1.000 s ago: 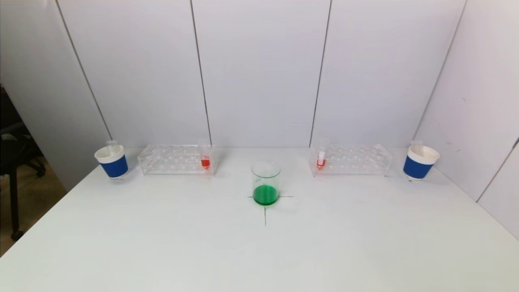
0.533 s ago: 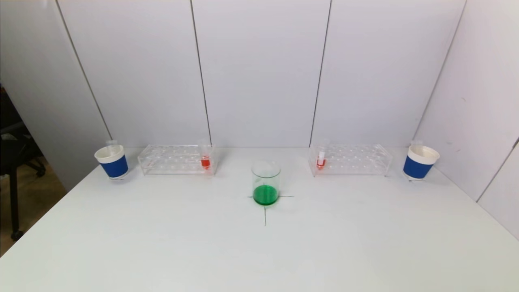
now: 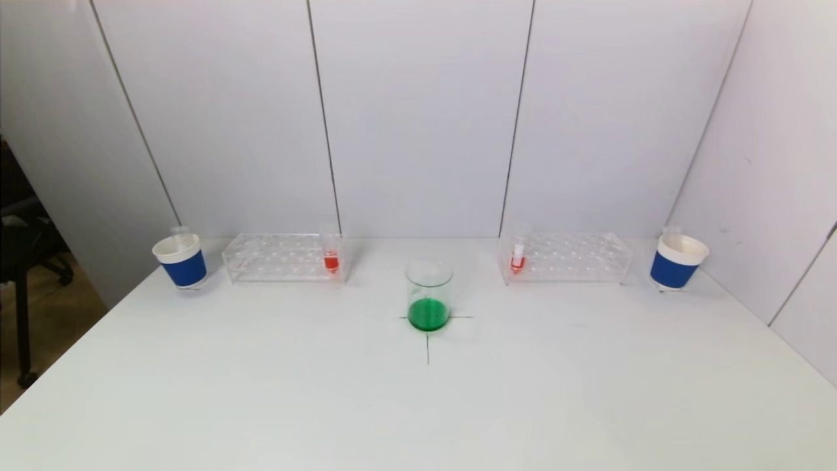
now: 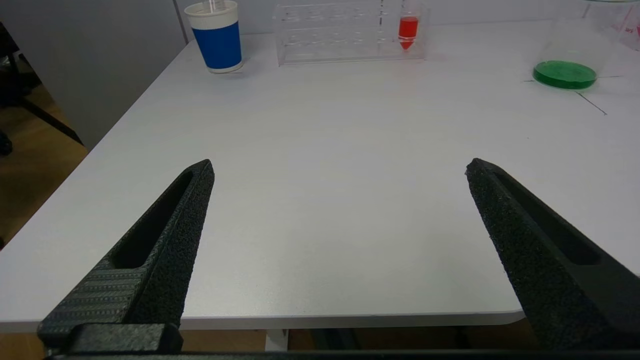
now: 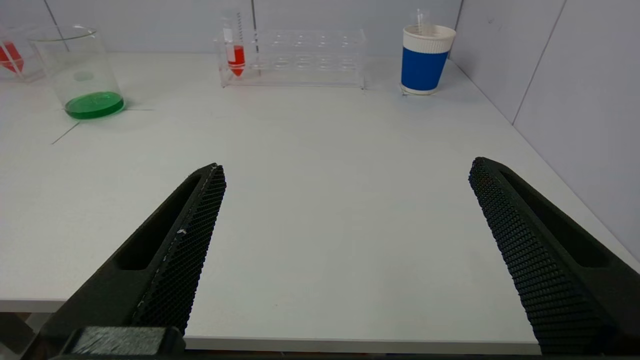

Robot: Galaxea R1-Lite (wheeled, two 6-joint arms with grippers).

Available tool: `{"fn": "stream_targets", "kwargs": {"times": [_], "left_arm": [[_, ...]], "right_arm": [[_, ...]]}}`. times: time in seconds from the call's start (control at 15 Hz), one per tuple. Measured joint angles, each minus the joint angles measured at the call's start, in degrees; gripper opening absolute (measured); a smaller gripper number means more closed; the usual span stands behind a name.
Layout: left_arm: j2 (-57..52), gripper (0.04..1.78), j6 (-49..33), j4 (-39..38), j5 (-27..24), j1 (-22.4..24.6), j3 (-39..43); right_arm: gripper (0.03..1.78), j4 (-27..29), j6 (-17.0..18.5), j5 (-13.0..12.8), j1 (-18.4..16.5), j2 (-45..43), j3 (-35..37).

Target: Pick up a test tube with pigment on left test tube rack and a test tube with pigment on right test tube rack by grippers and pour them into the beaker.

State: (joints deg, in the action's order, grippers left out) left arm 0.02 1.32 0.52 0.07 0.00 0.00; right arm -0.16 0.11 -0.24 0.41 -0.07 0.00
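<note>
Near tabletop's far edge, left rack holds tube with red pigment at its end nearest middle. Right rack holds second red tube at its inner end. Beaker with green liquid stands mid-tabletop on marked cross, between racks. Blue-banded cup at far left corner, another cup at far right. Left hand wide, holding nothing, over near edge. Right hand likewise wide, holding nothing, at near edge.

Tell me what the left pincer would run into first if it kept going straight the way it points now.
The open left pincer points across bare table. The way looks free up to the left test tube rack at the far edge, though depth is uncertain.
</note>
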Motion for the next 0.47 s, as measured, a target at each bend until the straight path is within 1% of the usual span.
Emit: {"fn": "stream_targets", "kwargs": {"times": [0.47], "left_arm": [[0.0, 1.76, 0.0, 0.0, 0.0, 0.0, 0.0]], "right_arm": [[1.77, 0.02, 0.05, -0.02, 0.0, 0.0, 0.0]]}}
